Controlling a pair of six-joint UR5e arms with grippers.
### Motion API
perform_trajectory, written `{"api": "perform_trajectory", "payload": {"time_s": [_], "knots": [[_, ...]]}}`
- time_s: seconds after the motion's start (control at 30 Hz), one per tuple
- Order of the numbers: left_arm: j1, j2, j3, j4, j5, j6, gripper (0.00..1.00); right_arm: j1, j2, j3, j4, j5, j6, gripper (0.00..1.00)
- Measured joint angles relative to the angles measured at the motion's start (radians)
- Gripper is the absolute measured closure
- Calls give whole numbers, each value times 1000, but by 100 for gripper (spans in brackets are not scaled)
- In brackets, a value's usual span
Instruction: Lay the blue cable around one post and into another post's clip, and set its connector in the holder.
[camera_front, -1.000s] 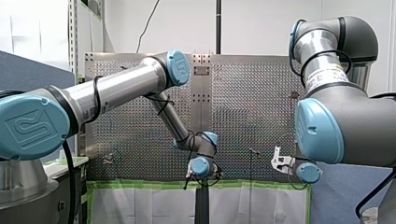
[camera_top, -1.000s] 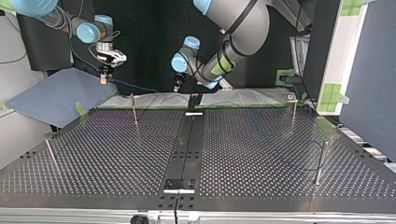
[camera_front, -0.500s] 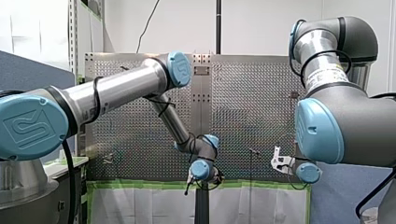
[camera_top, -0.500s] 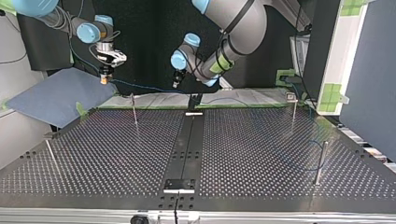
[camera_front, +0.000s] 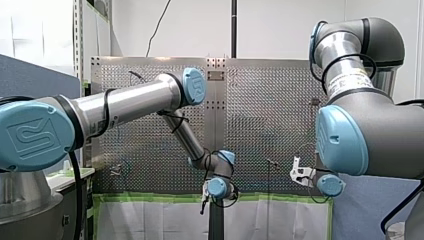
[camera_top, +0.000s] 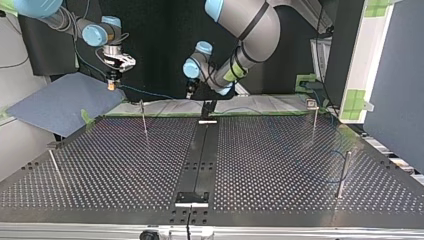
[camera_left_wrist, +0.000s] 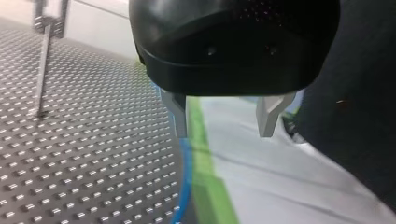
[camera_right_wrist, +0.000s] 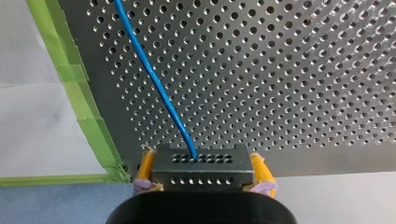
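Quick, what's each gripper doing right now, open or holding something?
Left gripper: open, holding nothing.
Right gripper: shut on the connector.

Front view looks at the panel (camera_front: 260, 115) from near; top view faces back, from above; both wrist views sit close above its green tape (camera_right_wrist: 88, 116).

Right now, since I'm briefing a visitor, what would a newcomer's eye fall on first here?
The thin blue cable streaking across the perforated metal panel into a dark perforated connector block, clamped between my right gripper's yellow pads. Next, my left gripper, black with bare metal fingers, hangs open and empty above the panel's green-taped edge.
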Motion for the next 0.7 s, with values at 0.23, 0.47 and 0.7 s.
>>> {"api": "perform_trajectory", "payload": {"time_s": [0.23, 0.47, 0.7], "knots": [[5, -1, 19, 4, -6, -3, 27, 0, 0, 0, 1, -1, 0, 100], [12, -2, 22, 9, -6, -4, 27, 0, 0, 0, 2, -1, 0, 100], [23, -3, 31, 12, -9, -11, 27, 0, 0, 0, 3, 0, -2, 100]]}}
